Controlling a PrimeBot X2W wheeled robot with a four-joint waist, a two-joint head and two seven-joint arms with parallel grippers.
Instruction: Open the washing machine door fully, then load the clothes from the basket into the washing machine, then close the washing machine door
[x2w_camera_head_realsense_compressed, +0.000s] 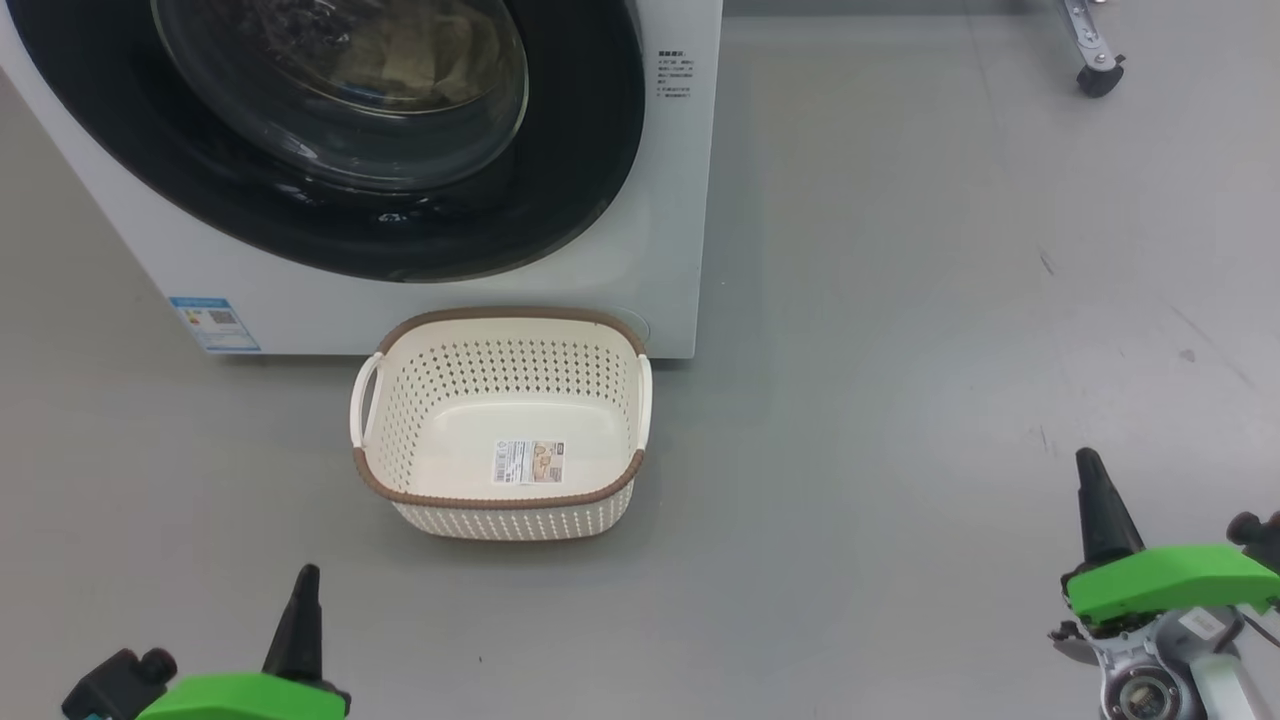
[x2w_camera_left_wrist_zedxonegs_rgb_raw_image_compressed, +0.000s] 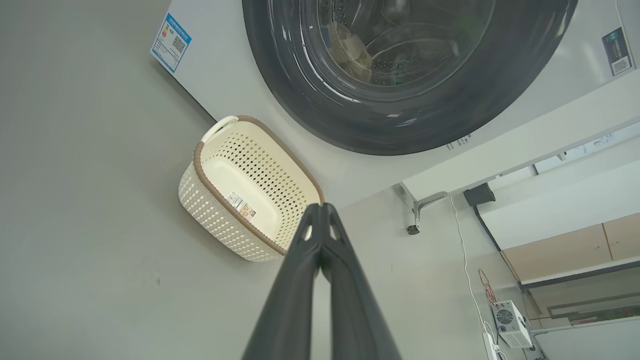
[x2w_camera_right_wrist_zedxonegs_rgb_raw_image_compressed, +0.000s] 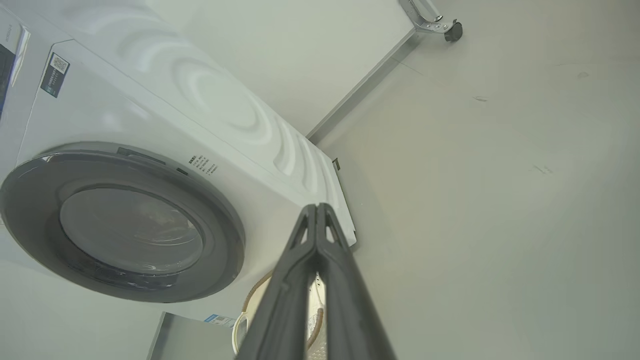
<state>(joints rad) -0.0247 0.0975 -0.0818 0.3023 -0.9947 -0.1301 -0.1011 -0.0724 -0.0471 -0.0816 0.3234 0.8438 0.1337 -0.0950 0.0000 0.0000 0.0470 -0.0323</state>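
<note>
1. The washing machine door (x2w_camera_head_realsense_compressed: 560, 200), a large round door with a wide glossy black rim and a bulging clear glass bowl at its centre, is shut. In the right wrist view it lies flush against the machine's front.
2. The clothes (x2w_camera_head_realsense_compressed: 420, 60), pale yellow soft garments, lie inside the drum behind the glass. They are seen dimly through reflections, and any print on them is too blurred to make out.
3. The washing machine (x2w_camera_head_realsense_compressed: 665, 230), a big white front-loader, stands on the floor. A blue label sticker (x2w_camera_head_realsense_compressed: 214, 323) sits low on its front at the left.
4. The basket (x2w_camera_head_realsense_compressed: 500, 375), a small rectangular cream plastic one with perforated sides, a brown woven-look rim and white side handles, stands upright on the floor just in front of the machine, below the door's lower edge. Its bare bottom shows a label sticker (x2w_camera_head_realsense_compressed: 530, 462). Whether its far rim touches the machine cannot be told.
5. The left jaws, two long dark fingers (x2w_camera_head_realsense_compressed: 300, 630) rising from a green housing, are pressed together tip to tip and grip nothing. They hang over the floor, well apart from the basket, nearer the robot and to its left.
6. The right jaws, likewise dark fingers (x2w_camera_head_realsense_compressed: 1105, 520) on a green housing, are fully closed and grip nothing, far off to the basket's right.
7. The smooth grey floor (x2w_camera_head_realsense_compressed: 900, 300) stretches around everything. A black caster on a metal leg (x2w_camera_head_realsense_compressed: 1098, 75) stands at the far right.
</note>
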